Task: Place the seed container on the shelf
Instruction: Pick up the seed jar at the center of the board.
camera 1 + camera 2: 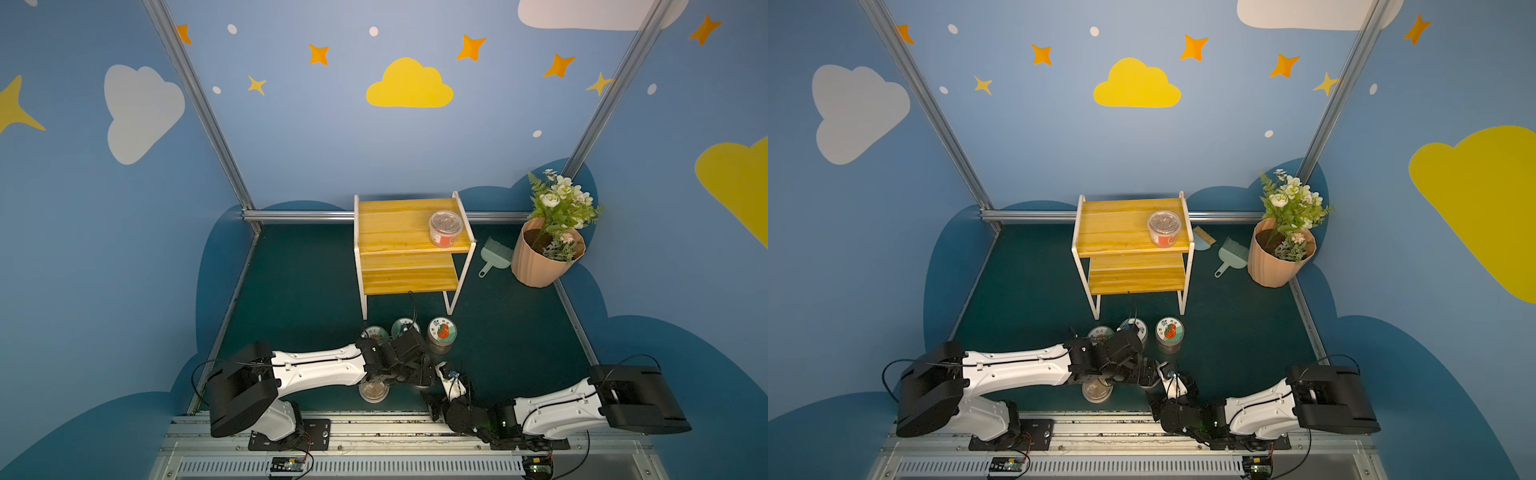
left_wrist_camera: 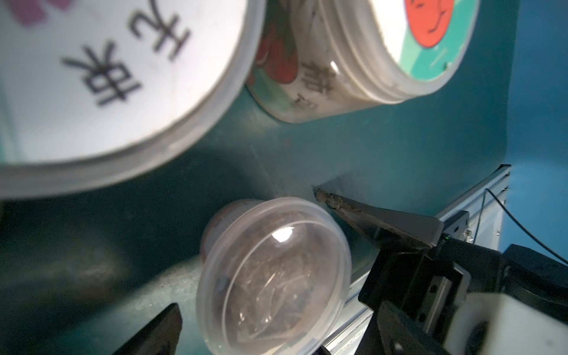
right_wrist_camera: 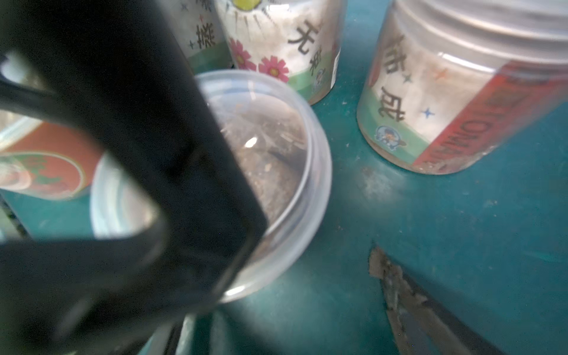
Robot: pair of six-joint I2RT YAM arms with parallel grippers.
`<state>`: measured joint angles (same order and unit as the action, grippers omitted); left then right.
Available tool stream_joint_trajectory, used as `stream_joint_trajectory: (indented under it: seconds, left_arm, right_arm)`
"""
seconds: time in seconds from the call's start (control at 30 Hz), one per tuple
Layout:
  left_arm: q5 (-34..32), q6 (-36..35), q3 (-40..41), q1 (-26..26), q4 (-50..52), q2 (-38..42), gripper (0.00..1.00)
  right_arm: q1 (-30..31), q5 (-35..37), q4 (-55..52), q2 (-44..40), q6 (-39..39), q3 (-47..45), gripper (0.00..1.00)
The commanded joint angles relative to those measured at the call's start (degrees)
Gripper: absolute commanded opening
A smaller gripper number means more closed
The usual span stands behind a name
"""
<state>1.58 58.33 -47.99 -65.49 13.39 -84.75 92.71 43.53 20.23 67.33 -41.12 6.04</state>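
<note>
"Seed container (image 2: 273,270), inspector: location?"

"Noted upright on your green mat (image 1: 299,291), near the front rail (image 1: 374,426), clear lid up. Brown matter shows through the lid, and the side below it looks reddish. It is well apart from the shelf (image 1: 395,232). In both top views your left wrist all but hides it."

"Left gripper (image 2: 279,303)?"

"Your left jaws stand wide, one finger (image 2: 159,335) on each side of the lid, with a gap showing at both. Nothing is gripped."

"Right gripper (image 1: 440,372)?"

"Also spread wide and holding nothing. One of its fingers (image 2: 384,221), the tip crusted with dirt, lies just beside the container and apart from it. Whether that finger touches the mat, I cannot tell."

"Shelf contents?"

"One red-labelled tub (image 1: 445,227), upright on the top plank, toward its right front corner."

"Anything else on the mat?"

"Three labelled jars (image 1: 441,332) in a row between the shelf and your left arm, which covers part of two. A further clear-lidded tub (image 1: 374,391) shows under your left forearm. A green dustpan (image 1: 496,253) and a flower pot (image 1: 540,266) stand right of the shelf, near each other."
</note>
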Motion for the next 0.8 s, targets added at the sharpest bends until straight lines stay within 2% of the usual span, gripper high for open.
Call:
stream_joint_trajectory:
  seconds: [0.0, 0.23, 0.4, 0.77]
  left_arm:
    - [3.3, -1.0, -1.5, -0.3, -12.8, 0.5, 1.0]
    - [6.3, -1.5, -2.8, -0.3, -17.3, -2.9, 1.0]
    - [6.2, -1.7, -4.1, -0.7, -16.2, -3.7, 1.0]
    - [-4.7, -2.3, 0.0, 0.5, -6.3, 10.5, 1.0]
  right_arm:
    - [1.0, -2.4, -4.0, -3.1, 2.8, 0.1, 0.98]
    - [0.9, -0.4, -6.7, -9.3, 2.3, -1.8, 0.98]
    - [0.8, -0.4, -5.9, -8.2, 1.9, -2.0, 0.98]
    - [-0.5, -0.1, 5.9, 3.9, 1.1, -1.6, 0.98]
